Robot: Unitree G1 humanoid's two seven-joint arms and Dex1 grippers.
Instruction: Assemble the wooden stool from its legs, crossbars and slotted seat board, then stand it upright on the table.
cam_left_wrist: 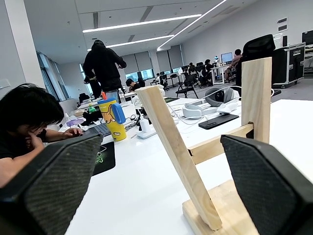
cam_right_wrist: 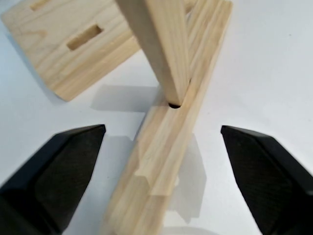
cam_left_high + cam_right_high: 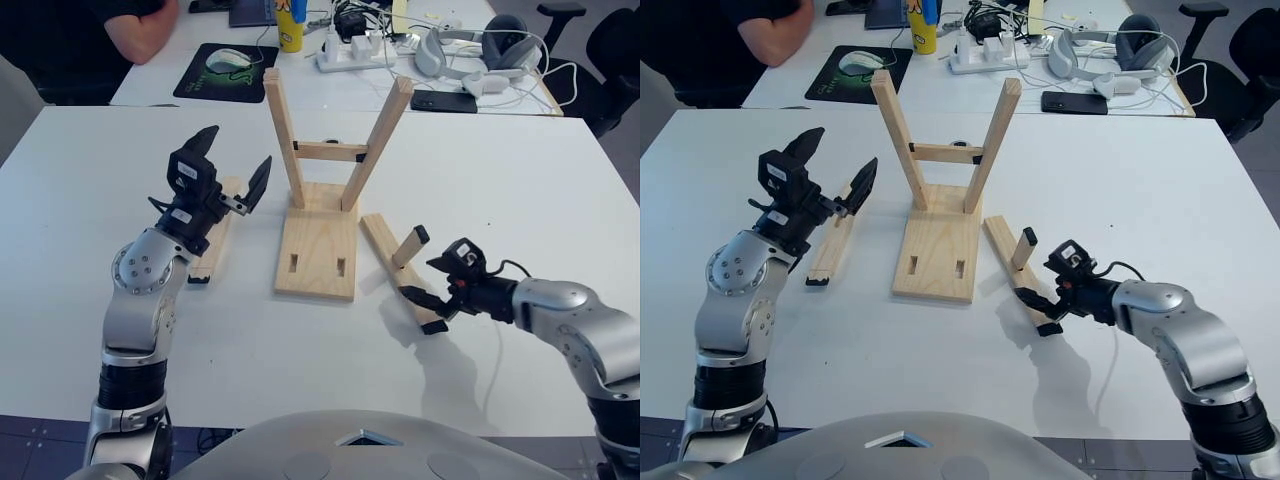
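Note:
The slotted seat board (image 3: 318,245) lies flat mid-table. Two legs (image 3: 283,125) stand up from its far end, joined by a crossbar (image 3: 331,152); two slots (image 3: 293,262) near its front edge stand empty. A loose leg (image 3: 212,245) lies left of the board. My left gripper (image 3: 232,168) hangs open above it, holding nothing. Right of the board lies another leg (image 3: 385,245) with a short crossbar (image 3: 409,247) plugged in and tilted up. My right gripper (image 3: 430,282) is open, its fingers (image 2: 58,161) on either side of that leg's (image 2: 161,147) near end without touching it.
Behind the white table (image 3: 520,180) stands a second desk with a mouse pad (image 3: 225,70), a yellow cup (image 3: 290,25), a power strip (image 3: 355,50), a headset (image 3: 470,55) and a phone (image 3: 443,100). A person's arm rests at its far left.

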